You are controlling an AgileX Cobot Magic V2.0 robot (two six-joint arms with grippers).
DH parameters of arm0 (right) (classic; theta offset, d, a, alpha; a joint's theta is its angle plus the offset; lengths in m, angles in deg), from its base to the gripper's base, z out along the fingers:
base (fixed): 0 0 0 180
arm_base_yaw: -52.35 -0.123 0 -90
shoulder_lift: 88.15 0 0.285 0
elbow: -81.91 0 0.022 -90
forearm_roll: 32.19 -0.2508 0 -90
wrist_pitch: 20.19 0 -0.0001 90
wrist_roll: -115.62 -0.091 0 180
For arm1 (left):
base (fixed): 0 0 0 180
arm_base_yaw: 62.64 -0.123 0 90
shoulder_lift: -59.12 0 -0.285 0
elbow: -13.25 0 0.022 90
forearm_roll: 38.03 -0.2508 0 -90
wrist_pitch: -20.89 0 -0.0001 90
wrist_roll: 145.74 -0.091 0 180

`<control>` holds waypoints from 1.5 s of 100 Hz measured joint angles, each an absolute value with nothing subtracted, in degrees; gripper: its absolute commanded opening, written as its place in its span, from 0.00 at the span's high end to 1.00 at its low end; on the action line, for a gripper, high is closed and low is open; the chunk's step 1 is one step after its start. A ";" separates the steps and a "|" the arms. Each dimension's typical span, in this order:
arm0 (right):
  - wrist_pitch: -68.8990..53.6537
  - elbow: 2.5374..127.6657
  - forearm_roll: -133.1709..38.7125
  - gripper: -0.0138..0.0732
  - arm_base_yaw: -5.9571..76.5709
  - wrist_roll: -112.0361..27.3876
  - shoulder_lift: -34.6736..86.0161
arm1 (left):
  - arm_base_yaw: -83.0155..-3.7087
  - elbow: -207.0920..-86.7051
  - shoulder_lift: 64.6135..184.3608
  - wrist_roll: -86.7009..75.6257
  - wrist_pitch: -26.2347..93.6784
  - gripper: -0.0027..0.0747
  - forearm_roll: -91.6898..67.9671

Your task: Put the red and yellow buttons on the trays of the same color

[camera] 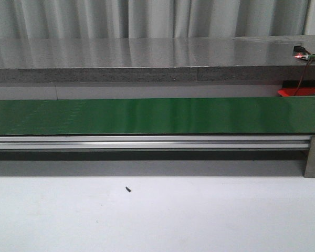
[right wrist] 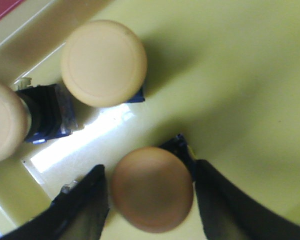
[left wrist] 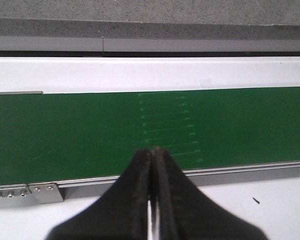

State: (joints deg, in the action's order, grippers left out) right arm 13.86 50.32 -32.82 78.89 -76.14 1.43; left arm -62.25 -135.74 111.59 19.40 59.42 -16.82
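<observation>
Yellow button point(right wrist: 152, 189) between spread right gripper point(right wrist: 150, 200) fingers | yellow tray point(right wrist: 240, 75) | left gripper point(left wrist: 153, 165) closed, empty

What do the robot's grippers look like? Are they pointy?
Sort of! Both grippers are black. The left gripper has two dark fingers that narrow to a wedge-shaped tip, with a matte, slightly rough surface. The right gripper has wide black fingers, one on each side of the view; they look blurry here. No cables or markings show, and the arms themselves are out of sight.
</observation>
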 measured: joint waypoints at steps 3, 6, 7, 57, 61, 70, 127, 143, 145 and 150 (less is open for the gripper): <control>13.86 50.32 -32.82 0.17 78.89 -76.14 1.43 | -62.25 -135.74 111.59 19.40 59.42 0.99 -16.82; 13.81 50.32 -32.82 0.16 78.89 -76.14 1.43 | -62.25 -135.74 111.59 19.40 59.42 0.99 -16.82; 13.71 50.32 -32.82 0.15 78.89 -76.14 1.43 | -62.25 -135.74 111.59 19.40 59.42 0.99 -16.82; 13.67 50.32 -31.87 0.26 78.89 -76.14 6.98 | -62.25 -135.74 111.59 19.40 59.42 0.99 -16.82; 13.67 50.32 -31.59 0.33 78.75 -76.14 8.47 | -62.25 -135.74 111.59 19.40 59.42 0.99 -16.82; 13.54 50.32 -30.45 0.55 77.90 -76.14 11.90 | -62.25 -135.74 111.59 19.40 59.42 0.99 -16.82; 12.55 50.24 -28.01 0.92 61.96 -76.14 28.69 | -62.25 -135.74 111.59 19.40 59.42 0.99 -16.82; 12.55 50.24 -27.98 0.92 60.33 -76.14 31.56 | -62.25 -135.74 111.59 19.40 59.42 0.99 -16.82; 12.55 50.24 -27.98 0.92 60.33 -76.14 31.95 | -62.25 -135.74 111.59 19.40 59.42 0.99 -16.82; 12.55 50.24 -27.88 0.92 60.20 -76.14 32.85 | -62.25 -135.74 111.59 19.40 59.42 0.99 -16.82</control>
